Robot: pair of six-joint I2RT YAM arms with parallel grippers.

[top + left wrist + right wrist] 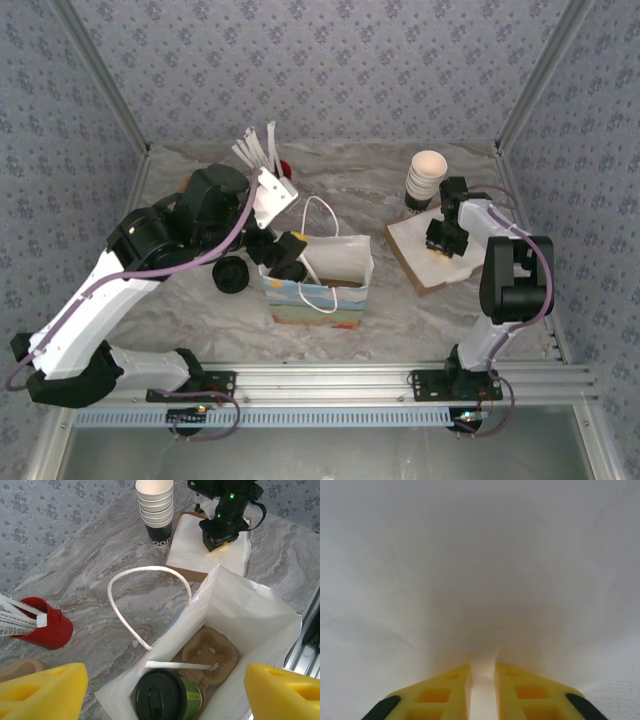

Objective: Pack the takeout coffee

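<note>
Starting on the left: the left gripper [281,256] hangs over the open top of the gift bag [250,605], yellow fingers [45,690] spread wide with nothing in them. Straight below, between the two fingers in the left wrist view, is the takeout coffee [161,697]. It's standing upright at the bottom of the bag, lid up, green side just showing, in one well of the brown cardboard carrier [210,652] that lies flat under it. So as far as I can tell the cup is in and let go of, and the hand is above it, not touching.

Handling-wise, my guess is a paper cup like that is light but squashy, and the lid could pop if you pinch hard. If it needs moving I'd take it by the green body just under the lid rim, gently, and keep it level. The bag walls are floppy too.

Over on the right, the right gripper [482,674] is closing just over the white sheet [470,555], well apart from the bag
</note>
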